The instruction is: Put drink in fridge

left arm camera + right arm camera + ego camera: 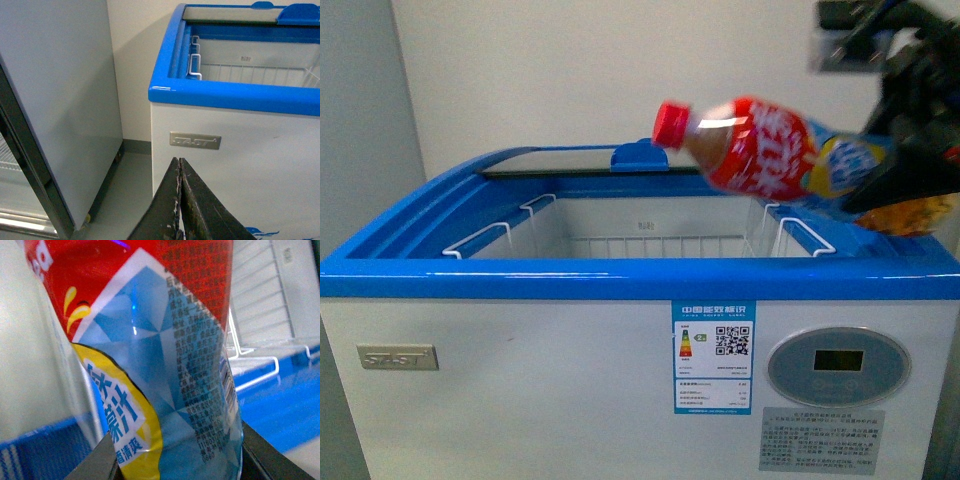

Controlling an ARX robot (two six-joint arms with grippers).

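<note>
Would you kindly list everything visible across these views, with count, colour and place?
drink: one, red cap, red, yellow and blue label, tilted over the freezer's right rim, cap pointing left
chest freezer: one, white with blue rim, centre, lid slid back
wire basket: white, inside the freezer; count unclear
energy label: one, blue and white, freezer front
round display: one, grey, freezer front
nameplate: one, silver, freezer front
upright cabinet: one, grey, beside the freezer
left fingers: dark, shut, before the freezer front
right fingers: dark, clamping the drink
</note>
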